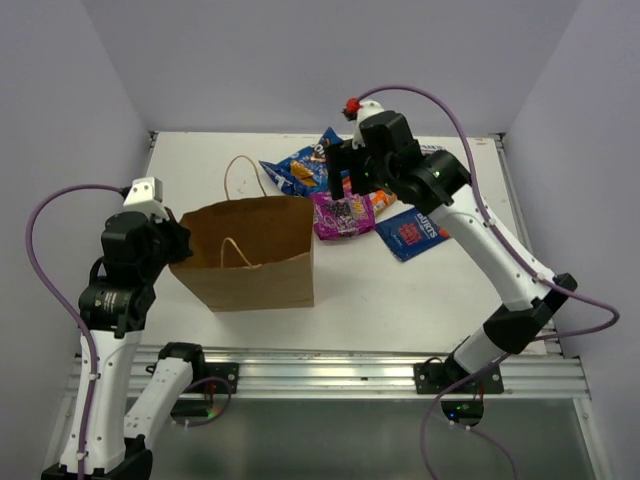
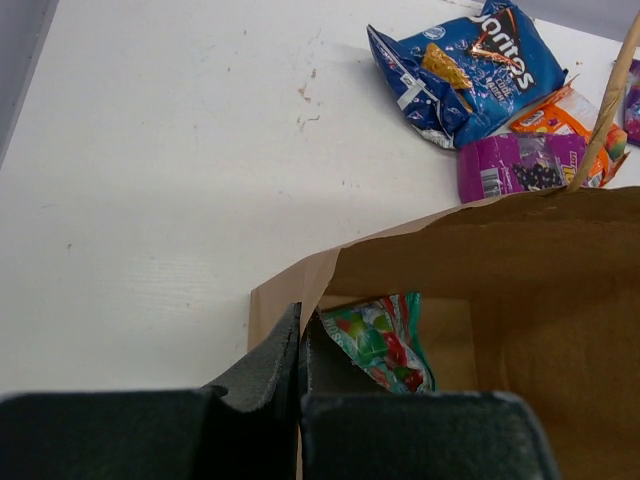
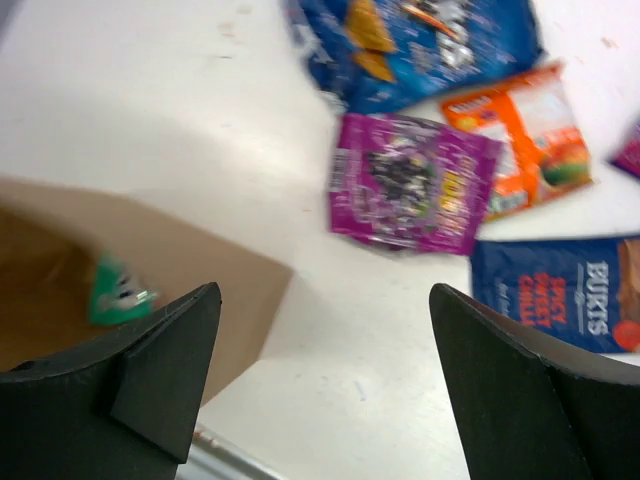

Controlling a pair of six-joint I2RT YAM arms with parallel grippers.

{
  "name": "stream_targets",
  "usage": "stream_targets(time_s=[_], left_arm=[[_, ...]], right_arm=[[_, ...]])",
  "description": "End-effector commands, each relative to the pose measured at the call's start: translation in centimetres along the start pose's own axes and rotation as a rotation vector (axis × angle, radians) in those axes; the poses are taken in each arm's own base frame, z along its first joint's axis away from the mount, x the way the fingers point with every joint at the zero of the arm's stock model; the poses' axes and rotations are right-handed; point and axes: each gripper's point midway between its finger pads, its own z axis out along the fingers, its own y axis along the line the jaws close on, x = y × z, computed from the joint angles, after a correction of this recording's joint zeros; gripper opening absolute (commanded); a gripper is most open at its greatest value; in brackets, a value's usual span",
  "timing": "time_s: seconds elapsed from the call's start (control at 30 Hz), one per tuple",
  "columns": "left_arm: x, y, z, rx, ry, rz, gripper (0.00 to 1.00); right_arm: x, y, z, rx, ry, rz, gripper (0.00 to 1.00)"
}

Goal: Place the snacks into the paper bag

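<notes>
Paper bag (image 1: 250, 265), upright, near-left, teal-green packet (image 2: 378, 345) inside, left rim pinched in clenched left gripper (image 2: 300, 325); right gripper (image 3: 325, 290) spread empty above purple packet (image 3: 415, 180) just right of it; hazard: pinch slips, mouth sags, next packet snags rim.

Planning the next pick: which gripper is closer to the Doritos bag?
Right. The right gripper hangs open just beside the Doritos bag; the left gripper pinches the left edge of the paper bag, farther off.
</notes>
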Motion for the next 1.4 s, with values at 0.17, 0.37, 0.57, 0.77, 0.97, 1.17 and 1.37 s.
stream_targets(time_s=[0.17,0.37,0.57,0.77,0.97,1.17,1.37], left_arm=[[-0.7,-0.4,-0.3,0.02,-0.035,-0.006,0.0],[-1.1,-0.3,-0.5,0.01,-0.042,-0.011,0.0],[-1.3,0.1,-1.1,-0.014,-0.054,-0.023,0.0],[-1.3,0.3,-1.5,-0.025,-0.059,-0.029,0.0],[-1.1,0.1,-1.3,-0.015,-0.055,-0.033,0.0],[-1.2,0.0,-1.4,-0.004,-0.058,-0.032,0.0],[-0.8,-0.4,-1.3,0.017,-0.045,-0.023,0.0]], right_arm=[[2.7,-12.3,12.1,0.248,0.066,0.071,0.91],[8.9,-13.4,21.1,0.235,0.254,0.051,0.9],[17.1,-14.8,25.2,0.287,0.447,0.052,0.89],[20.7,-15.7,24.8,0.328,0.519,0.046,0.0],[13.4,-15.3,19.5,0.338,0.362,0.023,0.0],[-2.2,-11.8,8.2,0.275,0.03,0.027,0.0],[-11.8,-3.4,-2.0,0.104,-0.293,-0.006,0.0]])
